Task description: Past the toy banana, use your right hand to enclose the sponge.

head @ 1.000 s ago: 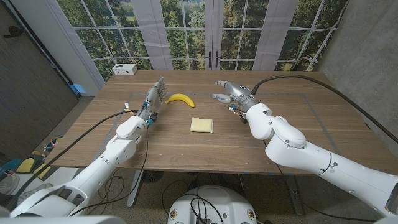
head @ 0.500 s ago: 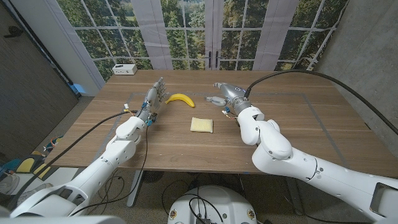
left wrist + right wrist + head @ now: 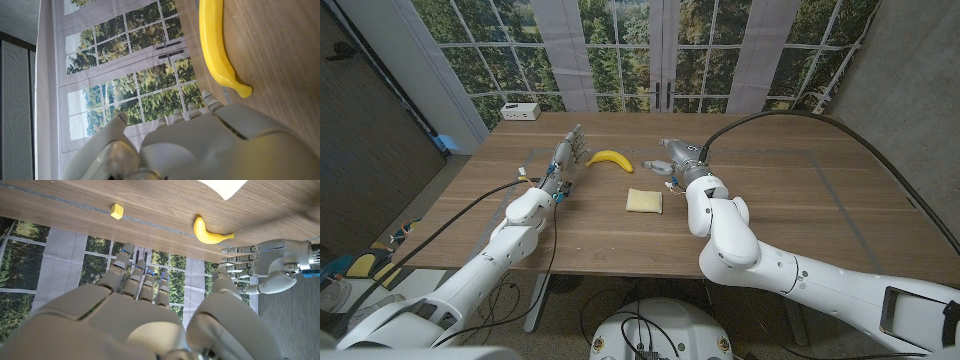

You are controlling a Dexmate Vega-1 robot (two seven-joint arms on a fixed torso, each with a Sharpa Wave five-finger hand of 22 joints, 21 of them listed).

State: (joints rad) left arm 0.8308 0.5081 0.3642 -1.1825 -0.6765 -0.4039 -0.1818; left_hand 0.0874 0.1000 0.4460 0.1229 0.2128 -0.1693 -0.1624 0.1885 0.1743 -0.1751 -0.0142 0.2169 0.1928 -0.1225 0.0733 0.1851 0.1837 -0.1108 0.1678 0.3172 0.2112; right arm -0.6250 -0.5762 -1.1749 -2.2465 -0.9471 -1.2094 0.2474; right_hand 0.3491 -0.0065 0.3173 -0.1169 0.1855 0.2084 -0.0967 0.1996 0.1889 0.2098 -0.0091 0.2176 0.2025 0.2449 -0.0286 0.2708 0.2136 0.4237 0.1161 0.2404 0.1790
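1. Our right hand [image 3: 665, 160] hovers empty with fingers spread, near the banana [image 3: 611, 158] and just beyond the sponge [image 3: 644, 201], likely lining up to close over it.
2. The sponge lies flat mid-worktop [image 3: 820, 220], nearer than the banana.
3. Our left hand [image 3: 570, 155] waits open beside the banana.
4. Since a second ago, the right hand has swung left towards the banana.

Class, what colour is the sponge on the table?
Pale yellow sponge, clearest in the head view.
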